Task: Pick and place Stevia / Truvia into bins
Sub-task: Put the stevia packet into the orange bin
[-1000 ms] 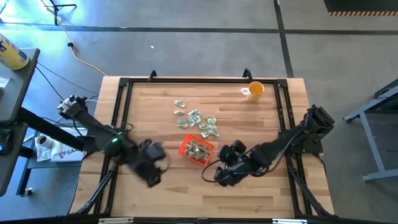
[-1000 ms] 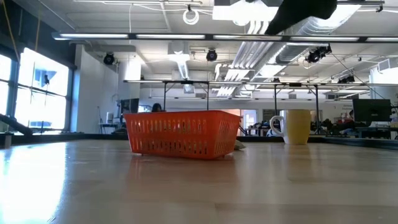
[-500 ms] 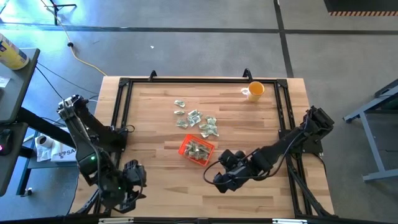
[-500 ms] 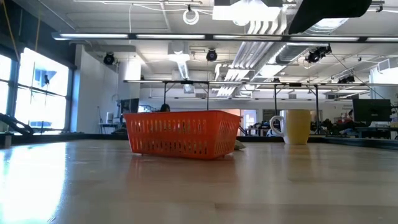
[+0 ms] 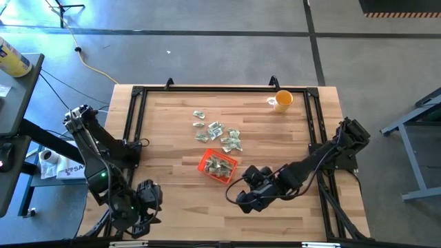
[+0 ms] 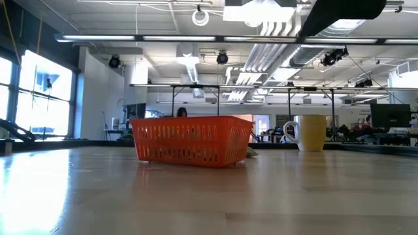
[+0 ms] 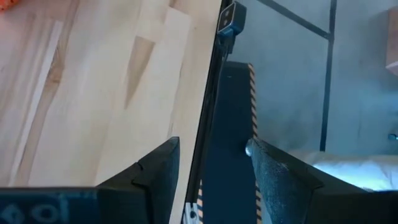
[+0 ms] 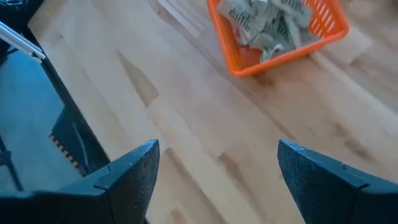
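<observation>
The orange bin (image 5: 218, 166) sits near the table's middle with several pale green and white sachets (image 8: 264, 22) lying inside it. In the low view the bin (image 6: 192, 140) stands flat on its base. More loose sachets (image 5: 218, 131) lie scattered on the wood just beyond it. My right gripper (image 5: 248, 196) hovers open to the near right of the bin (image 8: 280, 37), holding nothing; in its wrist view (image 8: 217, 180) only bare wood lies between the fingers. My left gripper (image 5: 141, 207) is open and empty at the table's near left corner, over the table edge (image 7: 211, 180).
A yellow-orange cup (image 5: 281, 100) stands near the far right corner, also seen in the low view (image 6: 312, 132). A black metal frame (image 5: 134, 124) runs around the table's sides. Bare wood (image 5: 186, 207) lies between the two grippers along the near edge.
My left gripper has swung away from the bin toward the table's near left corner and then stopped there. My right gripper has drawn back a little toward the near edge. The bin and the sachets have stayed in place.
</observation>
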